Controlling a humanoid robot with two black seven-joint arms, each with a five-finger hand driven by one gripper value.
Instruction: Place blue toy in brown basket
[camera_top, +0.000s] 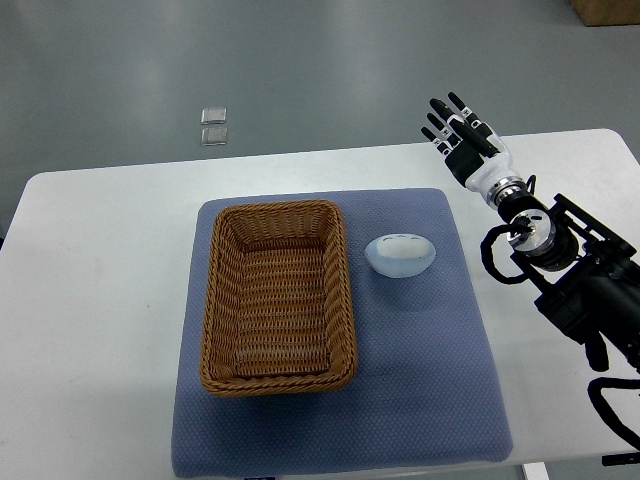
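Note:
A pale blue, rounded toy (400, 255) lies on the blue mat (440, 400), just right of the brown wicker basket (215, 300). Nothing lies inside the basket. My right hand (455, 130) hovers near the table's far right edge, beyond and to the right of the toy, fingers spread and holding nothing. Its arm runs down toward the right edge of the picture. My left arm does not show.
The white table (90, 280) carries the mat. Two small clear squares (214, 127) lie on the grey floor beyond the table. A brown box corner (610, 10) shows at the top right.

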